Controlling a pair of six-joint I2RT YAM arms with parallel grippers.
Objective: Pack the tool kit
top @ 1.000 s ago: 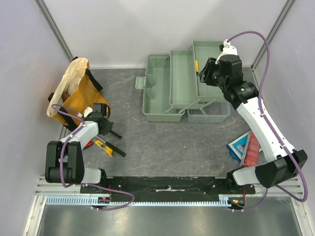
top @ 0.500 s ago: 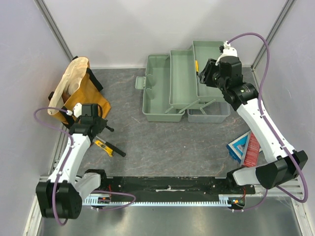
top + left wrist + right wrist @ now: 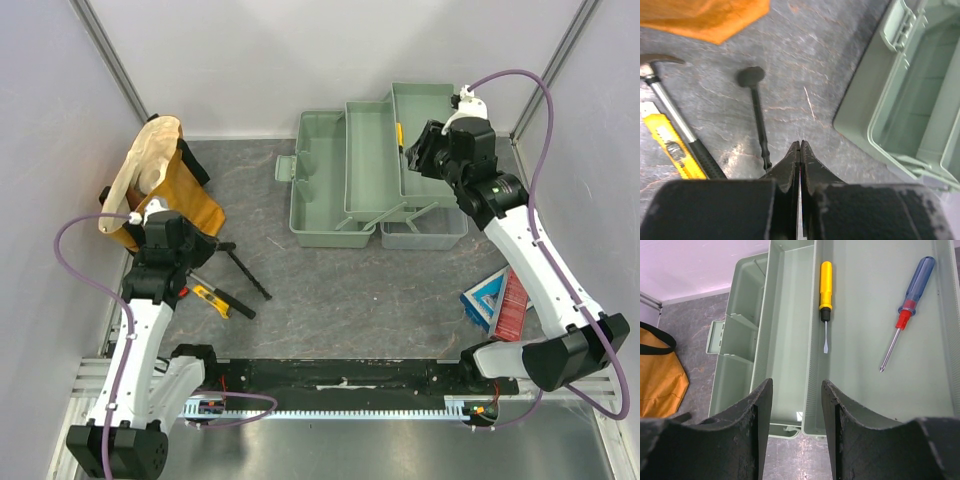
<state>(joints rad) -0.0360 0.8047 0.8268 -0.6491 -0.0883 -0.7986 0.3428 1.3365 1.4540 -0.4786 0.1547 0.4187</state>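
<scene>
Two screwdrivers, yellow-handled (image 3: 825, 285) and blue-handled (image 3: 912, 290), are lying in the toolbox (image 3: 322, 205) under the spread-fingered right gripper (image 3: 795, 385), while the left gripper (image 3: 800, 146), fingers pressed together, is hovering by an unpacked black tool (image 3: 757, 115), perhaps pinching its tip.

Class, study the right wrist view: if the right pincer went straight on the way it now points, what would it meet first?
Most likely the pale-green plastic toolbox: the open right pincer points down at the long tray beside the yellow-handled screwdriver. Depth is unclear, so tray wall or tray floor cannot be told.

Two screwdrivers (image 3: 825, 295) (image 3: 903, 310), one hammer (image 3: 675, 117)
</scene>
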